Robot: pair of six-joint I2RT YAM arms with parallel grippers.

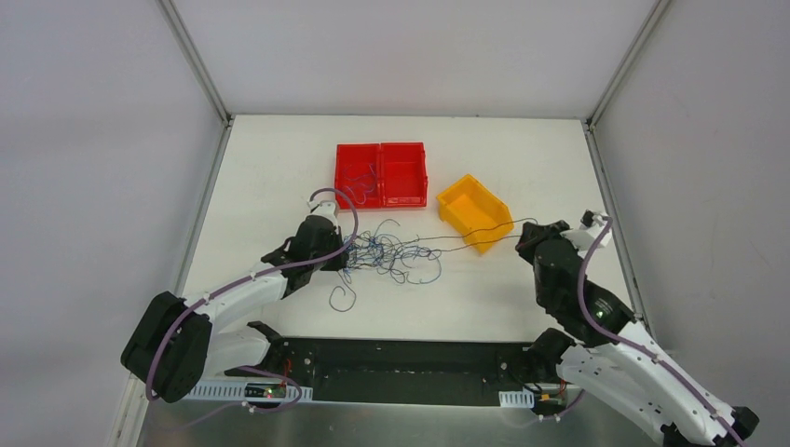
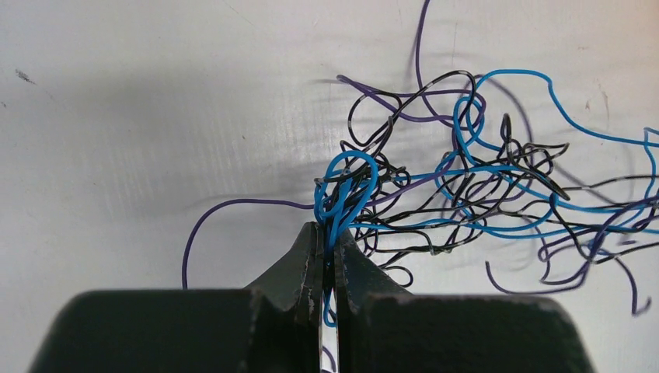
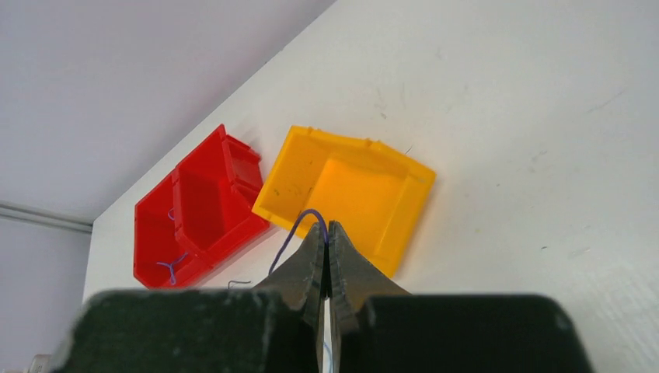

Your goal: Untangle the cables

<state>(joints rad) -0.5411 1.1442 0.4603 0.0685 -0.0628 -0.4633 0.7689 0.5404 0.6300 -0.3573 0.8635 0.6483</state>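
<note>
The cables (image 1: 396,251) lie in a tangle of blue, purple and black wires on the white table, in front of the red bins. My left gripper (image 1: 347,253) is at the tangle's left edge. In the left wrist view it (image 2: 329,233) is shut on a loop of blue cable (image 2: 346,186), with the rest of the tangle (image 2: 482,186) spreading right. My right gripper (image 1: 524,242) is to the right of the tangle. In the right wrist view it (image 3: 328,229) is shut on a thin purple cable (image 3: 299,225). Two strands run taut from the tangle to the right gripper.
Two red bins (image 1: 381,174) stand side by side behind the tangle; the left one holds a bit of purple wire (image 3: 172,264). A yellow bin (image 1: 475,212) sits to their right, also in the right wrist view (image 3: 350,194). A loose purple wire (image 1: 343,296) lies nearer the bases.
</note>
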